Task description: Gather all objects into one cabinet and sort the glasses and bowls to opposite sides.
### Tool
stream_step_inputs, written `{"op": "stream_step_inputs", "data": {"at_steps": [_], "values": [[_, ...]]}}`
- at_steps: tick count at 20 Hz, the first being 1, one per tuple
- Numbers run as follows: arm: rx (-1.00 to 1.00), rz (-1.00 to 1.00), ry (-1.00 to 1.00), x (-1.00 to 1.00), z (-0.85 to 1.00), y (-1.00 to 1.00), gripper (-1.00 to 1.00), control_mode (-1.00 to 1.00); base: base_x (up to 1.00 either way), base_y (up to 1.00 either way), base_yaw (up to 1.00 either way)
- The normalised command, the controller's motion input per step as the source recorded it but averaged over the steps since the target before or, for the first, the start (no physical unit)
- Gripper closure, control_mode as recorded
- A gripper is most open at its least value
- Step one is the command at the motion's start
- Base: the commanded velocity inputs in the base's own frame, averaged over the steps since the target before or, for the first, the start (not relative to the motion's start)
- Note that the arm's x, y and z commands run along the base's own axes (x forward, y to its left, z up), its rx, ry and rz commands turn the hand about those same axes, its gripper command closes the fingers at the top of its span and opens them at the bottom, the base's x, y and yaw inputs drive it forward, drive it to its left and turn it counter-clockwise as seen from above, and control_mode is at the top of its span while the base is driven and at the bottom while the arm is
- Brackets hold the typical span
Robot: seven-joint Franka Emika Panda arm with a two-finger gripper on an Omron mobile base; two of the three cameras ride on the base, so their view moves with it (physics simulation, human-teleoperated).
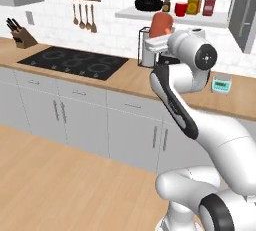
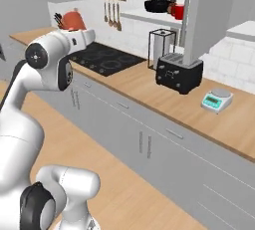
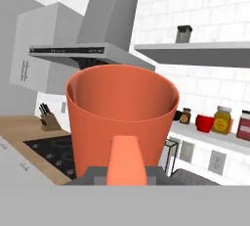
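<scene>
- salmon-orange cup [image 3: 122, 117] sits clamped in the hand [image 3: 126, 171], carried upright above the surface [image 1: 135, 77], well short of the cabinet shelf [image 1: 170, 17].
- step in hand, as i judge it: carrying this cup over to join the other things on the shelf; the sorting is not finished.
- on the shelf stand the black bowl [image 1: 148, 5] at the left end, then a small dark jar [image 1: 166, 4], the red cup [image 1: 181, 9], the yellow jar [image 1: 193, 3] and the red jar [image 1: 209, 4].
- next move likely calls for lifting the cup higher and reaching forward to a free spot near the black bowl, without knocking the jars.
- left base view shows the whole shelf row with the cup [image 1: 161, 24] below it.
- right base view hides most of the shelf behind a light grey door panel [image 2: 209, 15], but shows the toaster [image 2: 179, 72] and scale [image 2: 217, 99] on the surface.
- hand view looks into the cup's open mouth; it appears empty.
</scene>
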Motion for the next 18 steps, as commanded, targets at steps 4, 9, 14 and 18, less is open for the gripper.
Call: {"op": "stream_step_inputs", "data": {"at_steps": [4,9,14,18], "values": [[0.00,0.00,0.00,0.00,0.00,0.00,1.00,1.00,0.16,0.00,0.00],[0.00,0.00,0.00,0.00,0.00,0.00,1.00,1.00,1.00,0.00,-0.03],[0.00,0.00,0.00,0.00,0.00,0.00,1.00,1.00,1.00,0.00,-0.03],[0.00,0.00,0.00,0.00,0.00,0.00,1.00,1.00,0.69,0.00,-0.07]]}}
